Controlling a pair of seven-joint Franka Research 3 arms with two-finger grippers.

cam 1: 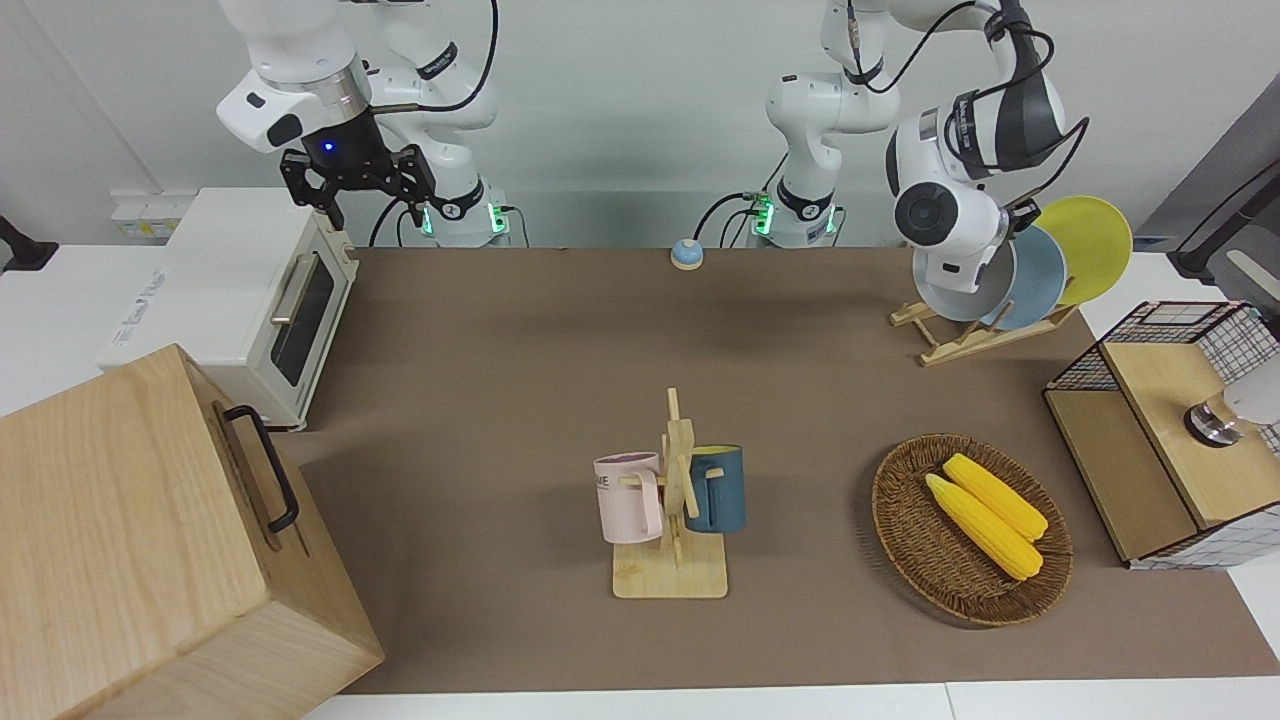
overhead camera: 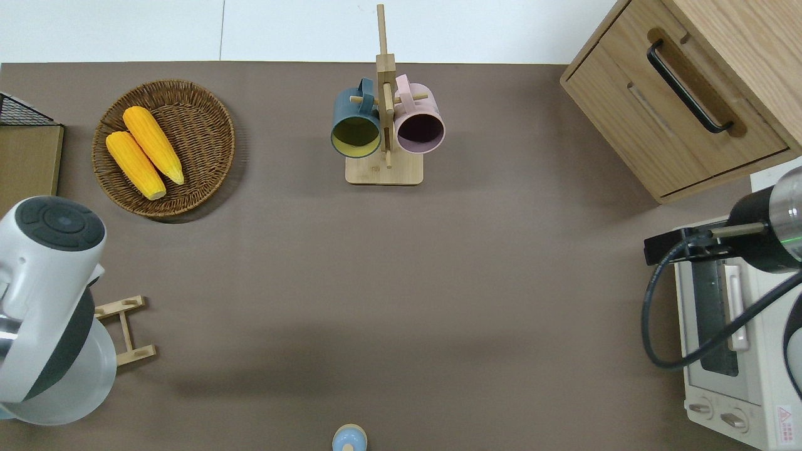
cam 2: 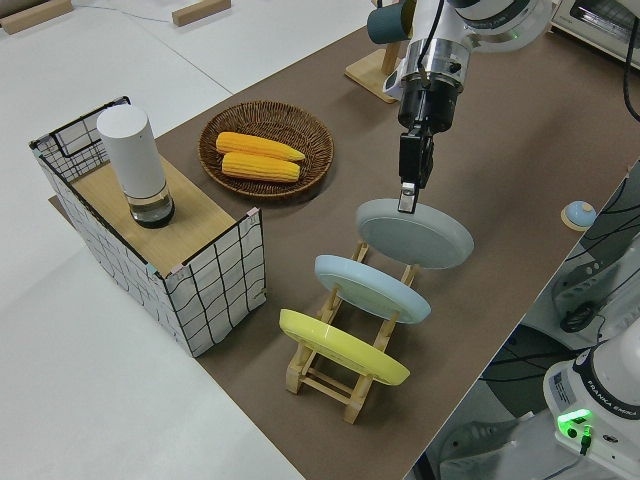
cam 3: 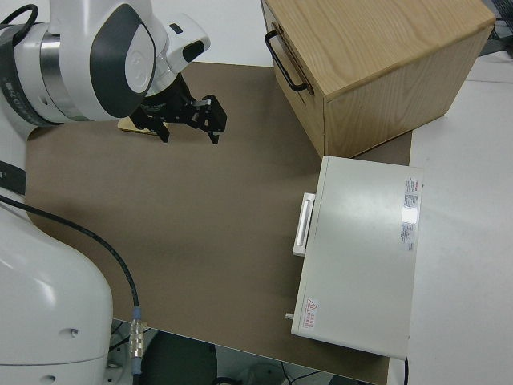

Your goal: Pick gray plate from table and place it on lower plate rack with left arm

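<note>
Brown table (cam 1: 560, 340) bears the lower plate rack (cam 2: 345, 375); left gripper (cam 2: 408, 200) pinches the gray plate (cam 2: 415, 233) by its rim, plate hanging below the jaws. Right arm parked.

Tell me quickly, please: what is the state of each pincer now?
Left pincer: closed on the rim of the gray plate, over the lower plate rack.
Right pincer: open, holding nothing; this arm is parked.
</note>
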